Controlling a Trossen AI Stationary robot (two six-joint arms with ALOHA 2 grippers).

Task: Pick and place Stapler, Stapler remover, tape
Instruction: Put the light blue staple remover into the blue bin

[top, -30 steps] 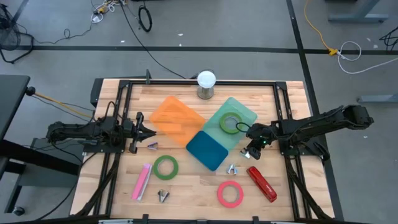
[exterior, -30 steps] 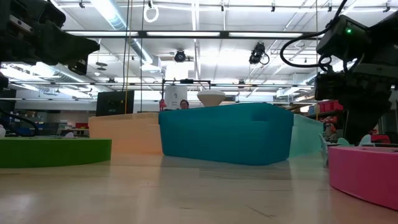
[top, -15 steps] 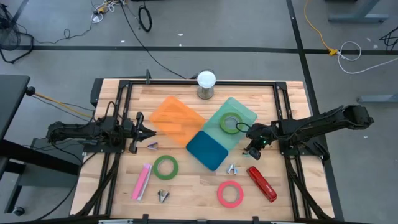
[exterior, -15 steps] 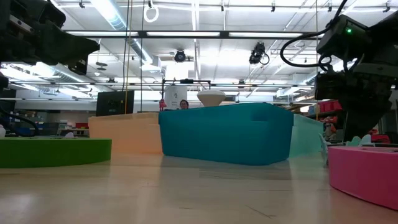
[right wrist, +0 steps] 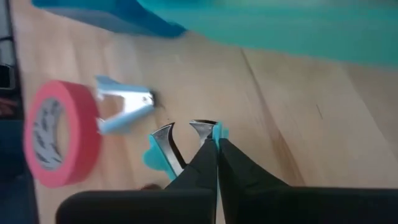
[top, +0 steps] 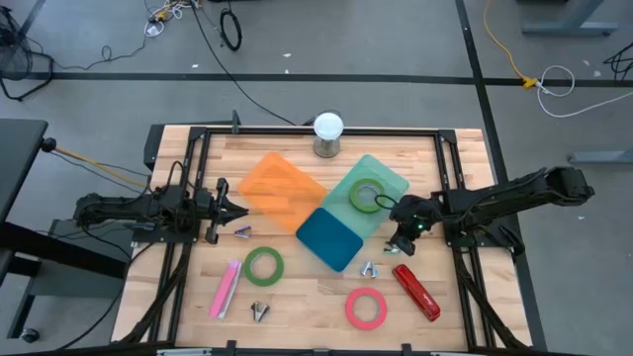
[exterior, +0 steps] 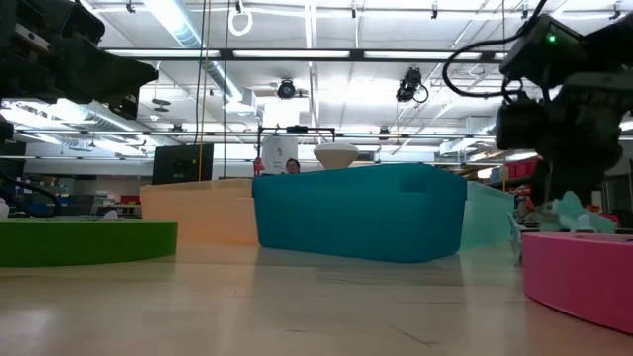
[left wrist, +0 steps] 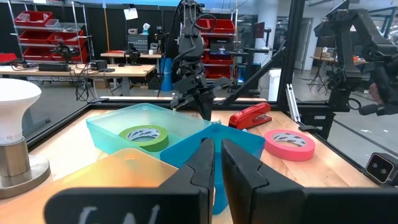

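Left gripper (top: 226, 209), by the orange tray (top: 280, 185) — fingers pinched shut, empty, waiting. Pink stapler (top: 226, 288), green tape (top: 263, 265) and a loose stapler remover (top: 259, 311) lie on the wood, unsorted. Blue tray (top: 329, 238): looks empty. Teal tray (top: 388, 180): one green tape roll (top: 368, 196) in — the only item placed. Second remover (top: 368, 268) and pink tape (top: 366, 309) untouched. Right gripper (right wrist: 215, 148) — fingers clamped on a teal stapler remover (right wrist: 163, 144), near the red stapler (top: 416, 292). Most of the task remains.
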